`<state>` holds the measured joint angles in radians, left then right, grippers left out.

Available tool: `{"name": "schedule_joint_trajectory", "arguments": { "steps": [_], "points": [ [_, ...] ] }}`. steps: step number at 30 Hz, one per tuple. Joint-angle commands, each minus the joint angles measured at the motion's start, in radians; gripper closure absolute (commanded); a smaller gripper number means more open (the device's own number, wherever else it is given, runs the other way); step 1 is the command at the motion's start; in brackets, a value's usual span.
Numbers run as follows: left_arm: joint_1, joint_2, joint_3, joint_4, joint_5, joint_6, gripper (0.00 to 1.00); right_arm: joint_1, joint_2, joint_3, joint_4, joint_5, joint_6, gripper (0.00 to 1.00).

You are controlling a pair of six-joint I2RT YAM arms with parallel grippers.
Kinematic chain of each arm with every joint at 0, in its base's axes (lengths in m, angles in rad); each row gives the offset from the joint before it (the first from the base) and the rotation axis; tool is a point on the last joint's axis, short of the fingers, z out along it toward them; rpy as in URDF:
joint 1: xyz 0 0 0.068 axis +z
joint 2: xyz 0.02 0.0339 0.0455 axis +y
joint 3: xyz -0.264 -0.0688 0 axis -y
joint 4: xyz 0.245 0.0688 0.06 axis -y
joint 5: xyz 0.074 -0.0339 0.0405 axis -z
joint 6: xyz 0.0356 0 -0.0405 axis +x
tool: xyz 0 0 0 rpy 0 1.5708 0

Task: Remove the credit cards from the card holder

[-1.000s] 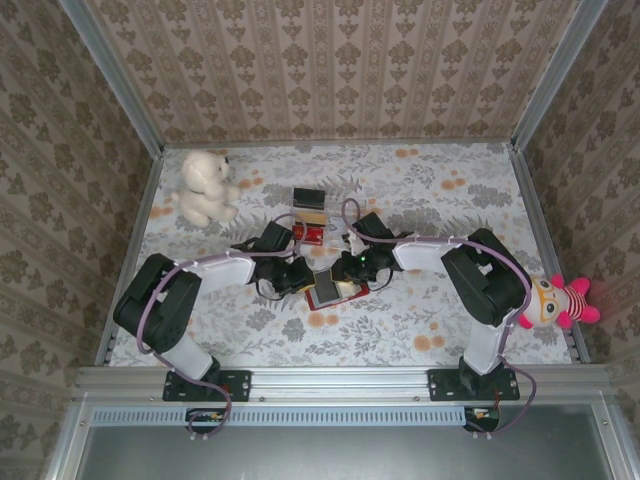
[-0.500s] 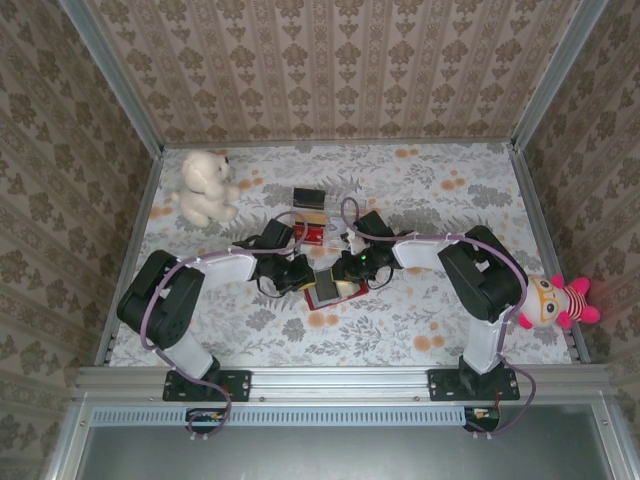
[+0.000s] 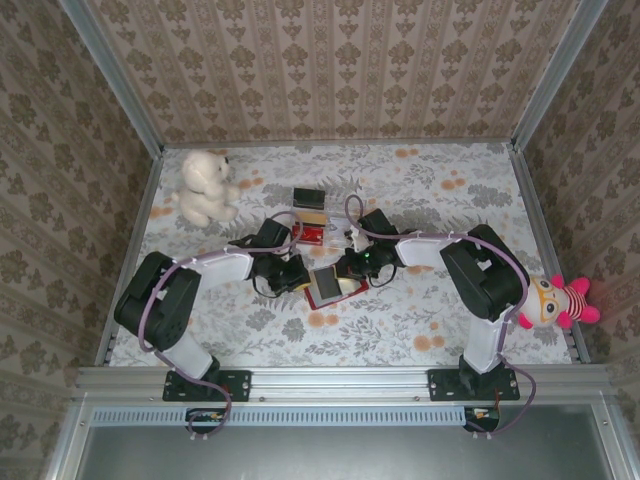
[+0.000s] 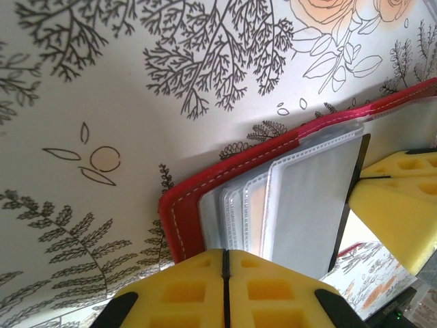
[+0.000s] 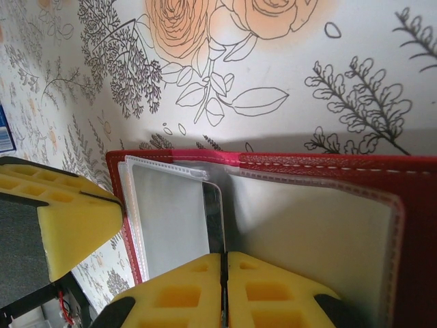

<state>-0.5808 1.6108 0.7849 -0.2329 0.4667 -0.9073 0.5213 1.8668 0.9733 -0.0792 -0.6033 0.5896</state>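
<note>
Centre of the overhead view: the red card holder (image 3: 325,287) lies open on the flowered table (image 3: 430,200), between my two arms. My left claw (image 4: 225,258) has its yellow pads pressed together on the holder's near edge, at the bottom of its wrist view, and appears to pin the cover and clear sleeves. My right claw (image 5: 224,260) is also closed, and a dark card (image 5: 214,219) runs edge-on into the seam between its pads, so I take it to be pinching that card. Most of the card sits inside its sleeve. I judge the job well under way, though this card has yet to slide free. A pale orange shape (image 4: 256,213) in another sleeve may be a second one waiting.
</note>
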Motion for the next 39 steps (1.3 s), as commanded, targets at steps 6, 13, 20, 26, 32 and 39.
{"name": "schedule_joint_trajectory", "arguments": {
  "steps": [6, 13, 20, 26, 32, 39],
  "points": [
    [-0.022, -0.071, 0.038, 0.079, 0.057, 0.046, 0.90, -0.006, -0.018, -0.009, -0.023, -0.003, -0.030, 0.90],
    [-0.044, 0.026, 0.078, 0.047, 0.028, 0.045, 0.91, -0.006, -0.017, -0.010, -0.020, -0.011, -0.028, 0.90],
    [-0.043, 0.061, 0.055, 0.010, 0.017, 0.039, 0.92, -0.006, -0.015, 0.002, -0.044, -0.003, -0.052, 0.90],
    [-0.027, 0.060, 0.027, -0.019, 0.033, 0.064, 0.94, -0.023, -0.022, -0.007, -0.051, 0.006, -0.055, 0.89],
    [-0.016, 0.051, 0.009, -0.012, 0.039, 0.068, 0.94, -0.031, -0.019, -0.024, -0.017, -0.030, -0.040, 0.86],
    [-0.016, 0.060, 0.015, 0.000, 0.045, 0.068, 0.94, -0.021, 0.008, -0.010, -0.022, -0.046, -0.049, 0.73]
  ]
}}
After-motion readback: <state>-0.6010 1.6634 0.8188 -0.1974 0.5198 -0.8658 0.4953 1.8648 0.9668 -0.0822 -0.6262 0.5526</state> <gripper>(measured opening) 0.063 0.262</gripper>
